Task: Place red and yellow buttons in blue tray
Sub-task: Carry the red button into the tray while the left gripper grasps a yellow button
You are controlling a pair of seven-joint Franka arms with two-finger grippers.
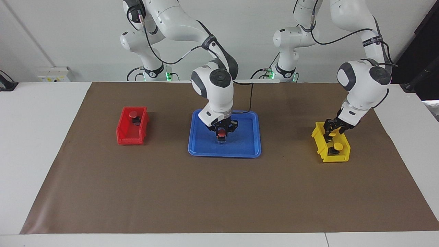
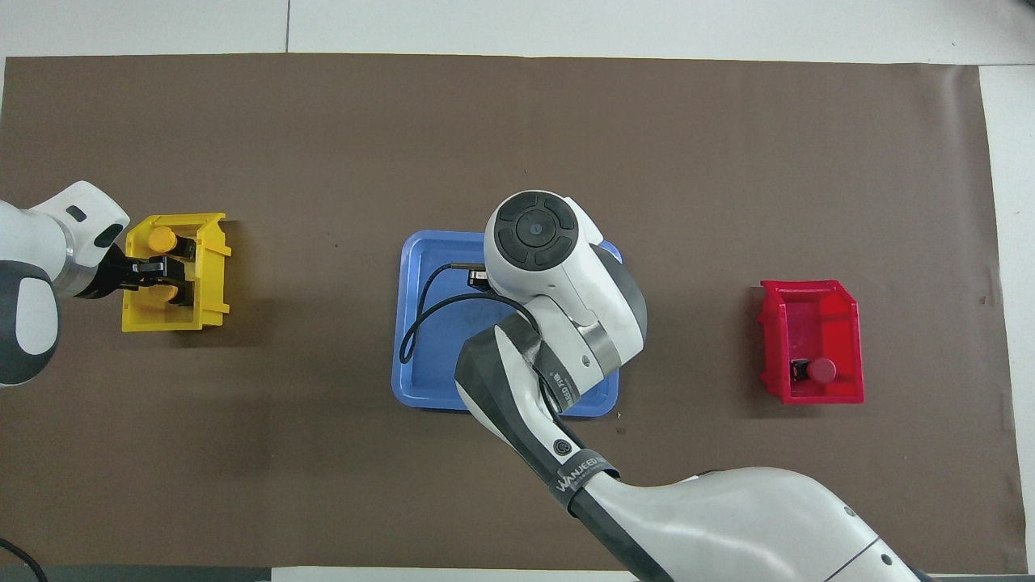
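While the right hand [image 1: 222,132] gripped a red button [image 1: 222,133] low over the blue tray [image 1: 252,149] at frame centre, the left hand [image 1: 333,129], grip unclear, stood directly above a yellow button [image 2: 162,239] in the yellow bin [image 1: 322,153].

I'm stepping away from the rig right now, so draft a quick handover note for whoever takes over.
Right gripper: shut on a red button, low over the blue tray, not released.
Left gripper: down in the yellow bin, at the yellow buttons.
Second red button sits in the red bin.
Done: none released in the tray.
Left: release this one, then move the other three.
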